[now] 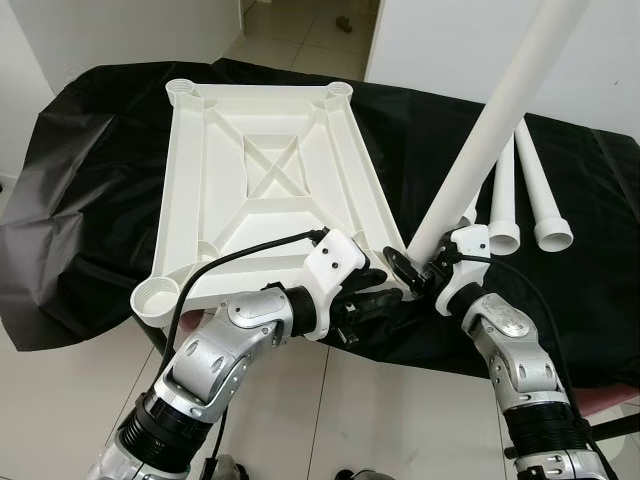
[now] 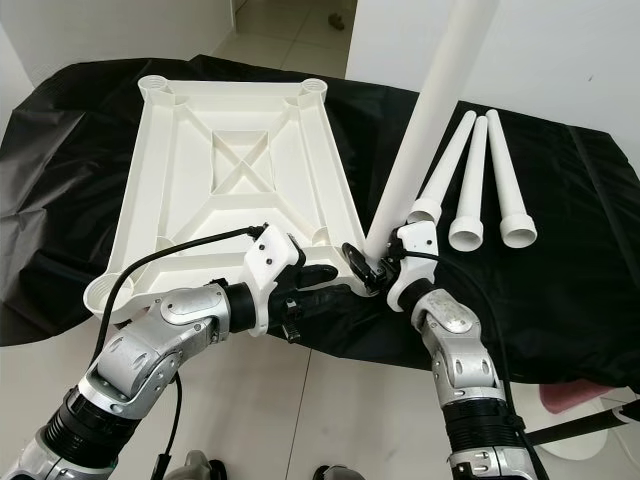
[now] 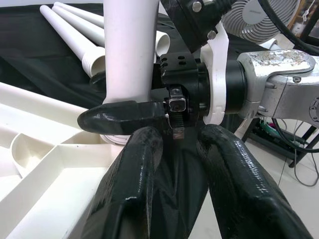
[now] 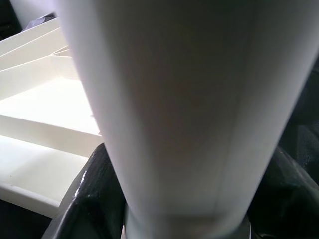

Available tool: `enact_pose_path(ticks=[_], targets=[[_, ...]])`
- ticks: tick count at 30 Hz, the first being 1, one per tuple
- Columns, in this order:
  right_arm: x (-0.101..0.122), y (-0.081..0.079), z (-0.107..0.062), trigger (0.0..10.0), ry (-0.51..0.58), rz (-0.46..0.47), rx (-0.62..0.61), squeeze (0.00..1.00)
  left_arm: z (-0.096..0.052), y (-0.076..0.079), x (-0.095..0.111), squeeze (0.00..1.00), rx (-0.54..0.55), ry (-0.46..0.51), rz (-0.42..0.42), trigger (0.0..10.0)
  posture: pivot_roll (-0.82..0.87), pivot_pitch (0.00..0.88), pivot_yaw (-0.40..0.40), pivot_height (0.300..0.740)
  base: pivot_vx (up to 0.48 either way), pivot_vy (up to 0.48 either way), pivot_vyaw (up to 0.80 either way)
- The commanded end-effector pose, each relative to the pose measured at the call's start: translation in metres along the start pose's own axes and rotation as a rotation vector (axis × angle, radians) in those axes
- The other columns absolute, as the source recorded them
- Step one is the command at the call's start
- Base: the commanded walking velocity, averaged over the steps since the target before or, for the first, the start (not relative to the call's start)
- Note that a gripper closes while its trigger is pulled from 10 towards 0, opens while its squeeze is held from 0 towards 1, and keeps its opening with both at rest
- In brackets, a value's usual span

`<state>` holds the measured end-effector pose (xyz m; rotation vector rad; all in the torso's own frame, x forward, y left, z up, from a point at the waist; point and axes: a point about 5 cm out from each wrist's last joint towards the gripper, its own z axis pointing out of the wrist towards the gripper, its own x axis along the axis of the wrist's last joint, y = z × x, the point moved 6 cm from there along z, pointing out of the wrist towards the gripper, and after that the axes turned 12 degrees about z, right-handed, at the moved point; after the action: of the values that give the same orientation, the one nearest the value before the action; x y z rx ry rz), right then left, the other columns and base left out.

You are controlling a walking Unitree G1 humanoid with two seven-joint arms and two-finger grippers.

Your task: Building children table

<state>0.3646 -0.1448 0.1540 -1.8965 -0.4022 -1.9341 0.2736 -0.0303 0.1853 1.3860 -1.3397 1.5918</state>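
Note:
The white table top (image 1: 270, 170) lies upside down on a black cloth (image 1: 90, 200), with round sockets at its corners. My right gripper (image 1: 415, 265) is shut on the thick lower end of a white table leg (image 1: 490, 130). It holds the leg tilted up over the near right corner socket (image 3: 30, 149). In the right wrist view the leg (image 4: 169, 99) sits between the black fingers (image 4: 94, 199). My left gripper (image 1: 375, 300) hovers just beside that corner, open, with only cloth between its fingers (image 3: 137, 164).
Three more white legs (image 2: 473, 185) lie side by side on the cloth to the right. Tiled floor runs along the cloth's near edge. A fan (image 3: 259, 20) stands behind the right arm. A pink object (image 1: 610, 400) is at the lower right.

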Motion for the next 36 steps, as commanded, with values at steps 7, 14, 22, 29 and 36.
enact_pose_path(ticks=[7, 14, 22, 29, 36], targets=[[-0.012, 0.006, -0.005, 1.5, -0.009, 0.059, -0.115, 0.0, 0.002, 0.005, 0.002, 0.0, -0.028, 0.006, -0.003, 10.0, 0.04, 0.13, -0.043, 0.74, 0.0, 0.0, 0.0], [-0.013, 0.014, -0.005, 10.0, 0.011, 0.102, -0.255, 0.0, 0.003, 0.005, 0.002, 0.0, -0.03, 0.008, -0.003, 10.0, 0.03, 0.128, -0.041, 0.74, 0.0, 0.0, 0.0], [-0.008, 0.019, -0.015, 10.0, 0.099, 0.181, -0.551, 0.0, 0.004, 0.007, 0.002, 0.0, -0.039, 0.006, -0.002, 10.0, 0.03, 0.125, -0.053, 0.74, 0.0, 0.0, 0.0], [-0.007, 0.013, -0.022, 10.0, 0.123, 0.191, -0.659, 0.0, 0.004, 0.009, 0.001, 0.0, -0.039, 0.006, -0.006, 10.0, 0.03, 0.123, -0.064, 0.74, 0.0, 0.0, 0.0], [-0.003, 0.004, -0.016, 10.0, 0.154, 0.236, -0.599, 1.0, 0.004, 0.011, -0.001, 0.0, -0.04, 0.005, -0.01, 10.0, 0.03, 0.11, -0.067, 0.74, 0.0, 0.0, 0.0]])
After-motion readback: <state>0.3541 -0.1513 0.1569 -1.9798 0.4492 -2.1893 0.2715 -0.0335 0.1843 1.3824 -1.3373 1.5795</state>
